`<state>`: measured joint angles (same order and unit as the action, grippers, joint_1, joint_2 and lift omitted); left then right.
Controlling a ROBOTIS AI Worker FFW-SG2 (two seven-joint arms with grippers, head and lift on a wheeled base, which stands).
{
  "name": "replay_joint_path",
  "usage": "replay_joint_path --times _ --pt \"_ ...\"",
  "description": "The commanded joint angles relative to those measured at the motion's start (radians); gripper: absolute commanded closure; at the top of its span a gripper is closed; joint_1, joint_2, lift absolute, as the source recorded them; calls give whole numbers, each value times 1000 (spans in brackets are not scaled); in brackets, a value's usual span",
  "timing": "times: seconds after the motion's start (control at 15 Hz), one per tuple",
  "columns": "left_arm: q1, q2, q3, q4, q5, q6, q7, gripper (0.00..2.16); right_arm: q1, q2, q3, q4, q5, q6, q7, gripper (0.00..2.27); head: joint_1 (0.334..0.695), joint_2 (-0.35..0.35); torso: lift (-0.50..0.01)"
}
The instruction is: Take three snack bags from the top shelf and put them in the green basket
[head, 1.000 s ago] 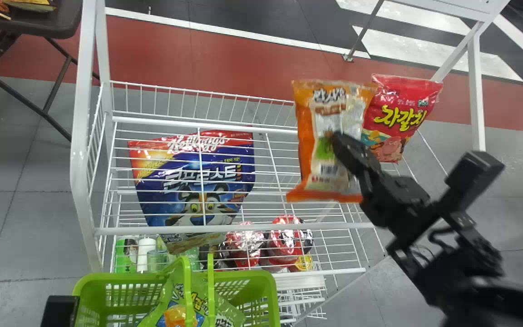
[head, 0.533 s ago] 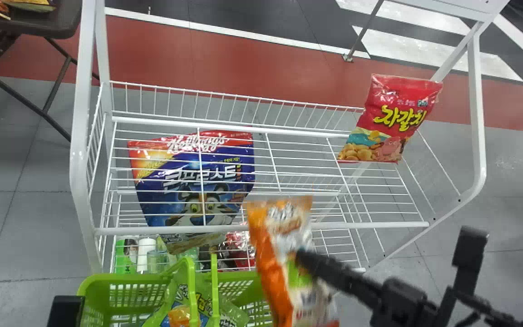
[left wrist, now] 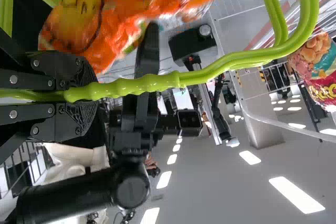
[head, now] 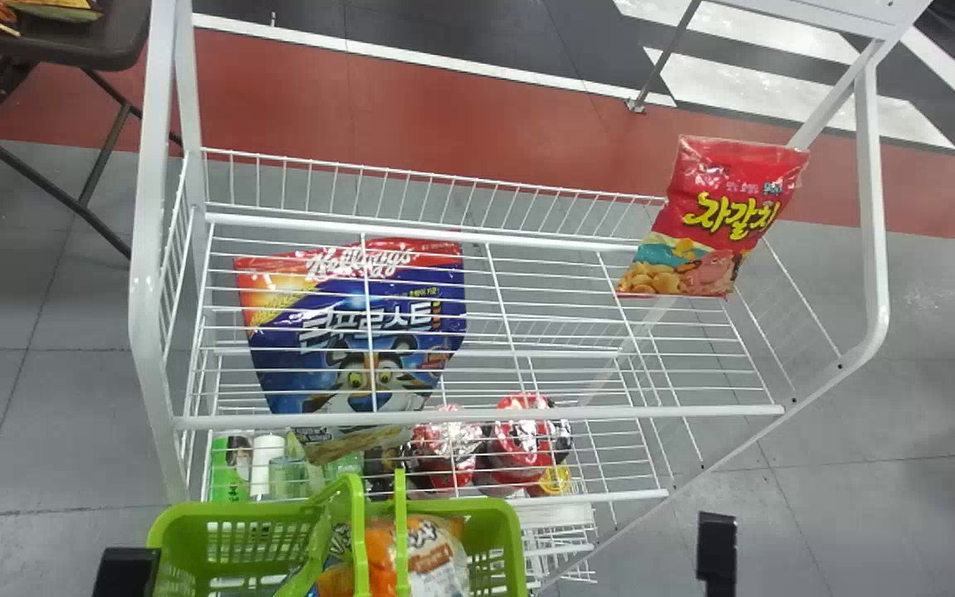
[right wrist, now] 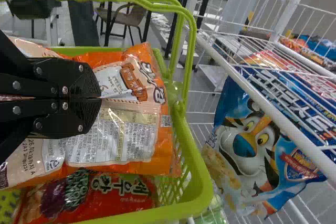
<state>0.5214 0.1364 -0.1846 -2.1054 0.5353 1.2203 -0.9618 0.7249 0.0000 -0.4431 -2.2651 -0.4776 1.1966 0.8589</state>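
In the head view, part of my left gripper (head: 125, 572) is left of the green basket (head: 237, 516), and part of my right one (head: 716, 554) is farther right. An orange snack bag (head: 432, 551) is in the basket behind the handles. My left gripper (left wrist: 92, 92) is shut around the green handles (left wrist: 205, 75). The right gripper (right wrist: 100, 98) grips the orange bag (right wrist: 147, 148) at basket-rim height; under it lies a red bag (right wrist: 113, 195). A red snack bag (head: 714, 215) stands at the shelf's right end.
The white wire shelf (head: 477, 413) stands behind the basket. A blue cereal bag (head: 353, 332) shows through its wires at the left, with red packages (head: 519, 439) lower down. At the far left is a dark table (head: 55, 41).
The orange bag has come from above the shelf down and left into the basket, held by my right gripper. The basket and my left arm have shifted slightly right.
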Motion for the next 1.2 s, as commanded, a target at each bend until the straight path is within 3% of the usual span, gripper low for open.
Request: replay_joint_path --times 0.0,0.2,0.27,0.33,0.4,0.47,0.6,0.73,0.93,1.07,1.13 --pt "9 2 -3 -10 -2 0 -2 1362 -9 1 83 19 62 -130 -8 2219 695 -350 -44" --pt "17 3 -1 -22 -2 0 -2 1362 -28 -14 195 56 140 -74 -6 2189 695 -350 -44" --pt "17 3 2 -21 -2 0 -2 1362 -28 -26 208 49 174 -19 2 2020 695 -350 -44" --pt "17 3 2 -21 -2 0 -2 1362 -24 -31 201 30 201 12 14 1673 695 -350 -44" --pt "17 3 4 -21 -2 0 -5 1362 -12 -31 176 7 200 24 14 664 695 -350 -44" --pt "17 3 5 -21 -2 0 -8 1362 8 -31 138 -36 198 21 11 -2 695 -350 -44" --pt "14 2 4 -18 -2 0 -8 1359 42 -5 49 -100 185 -74 9 6 695 -350 -44" --pt "14 0 -1 -18 -8 0 -6 1362 65 1 -8 -109 142 -326 14 56 695 -350 -44" --pt "14 0 -12 -18 -15 0 3 1362 103 1 10 -113 123 -811 8 56 695 -350 -44" --pt "14 -1 -12 -16 -15 -3 6 1359 143 1 78 -128 120 -1047 -72 60 695 -350 -44" --pt "16 0 -12 -16 -17 -3 9 1359 166 1 133 -140 132 -1124 -162 60 695 -350 -44"
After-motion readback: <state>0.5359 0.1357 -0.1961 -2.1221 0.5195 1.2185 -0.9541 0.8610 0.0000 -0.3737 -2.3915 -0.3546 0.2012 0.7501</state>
